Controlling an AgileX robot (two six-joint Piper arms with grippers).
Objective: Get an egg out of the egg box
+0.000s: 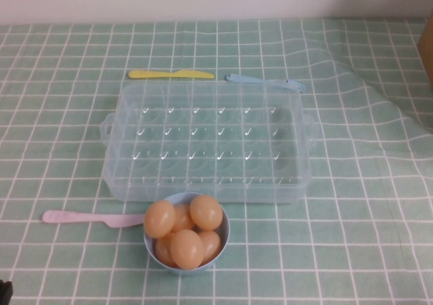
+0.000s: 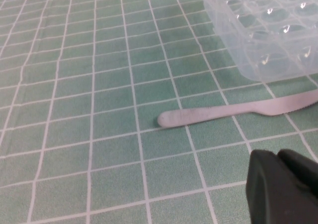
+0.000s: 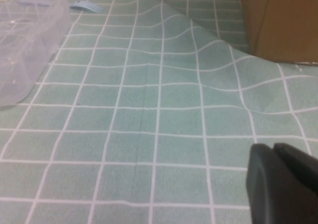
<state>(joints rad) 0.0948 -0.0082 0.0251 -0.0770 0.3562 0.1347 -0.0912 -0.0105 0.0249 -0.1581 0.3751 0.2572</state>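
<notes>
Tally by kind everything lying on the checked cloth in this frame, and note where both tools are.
Eggs, in the bowl: 6
Blue bowl: 1
Egg box, no eggs in its cells: 1
Knives, yellow and pink: 2
Blue fork: 1
Total: 11
Left tool and right tool: low over bare cloth.

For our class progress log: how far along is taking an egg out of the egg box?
Done: the egg box shows no eggs; they sit in the blue bowl. In hand: nothing; left gripper hangs near the pink knife, right gripper over bare cloth. Left: nothing evident.
</notes>
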